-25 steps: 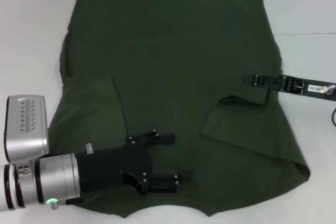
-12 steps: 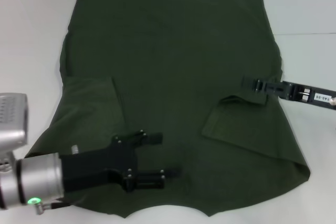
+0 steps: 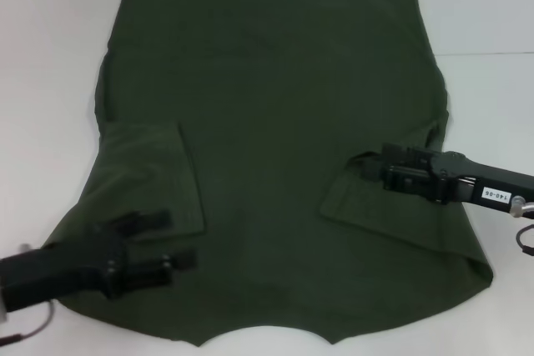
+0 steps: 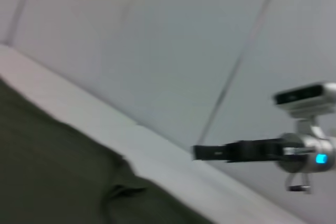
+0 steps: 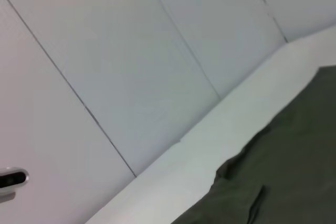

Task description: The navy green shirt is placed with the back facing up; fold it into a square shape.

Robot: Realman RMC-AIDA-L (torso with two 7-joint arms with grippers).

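The navy green shirt (image 3: 275, 122) lies spread flat on the white table (image 3: 50, 56), its plain back upward, the straight hem at the far edge and the neckline at the near edge. Both short sleeves are turned inward onto the body: the left sleeve (image 3: 154, 177) makes a squarish flap on the robot's left side, the right sleeve (image 3: 392, 210) a slanted flap on the right.

The left gripper (image 3: 171, 241) is held level well above the near left part of the shirt, just beside the near edge of the folded left sleeve. Its two black fingers (image 3: 146, 221) stand apart, pointing toward the middle of the cloth, with nothing between them.

The right gripper (image 3: 367, 164) reaches in from the right edge of the table and sits over the far corner of the folded right sleeve. Whether its fingers are apart or closed on the fabric cannot be told from the head view.

The left wrist view shows the shirt's edge (image 4: 63, 182) on the table and, farther off, the other arm (image 4: 252, 150) held out level. The right wrist view shows a rumpled shirt edge (image 5: 278, 171) against the table's pale rim.
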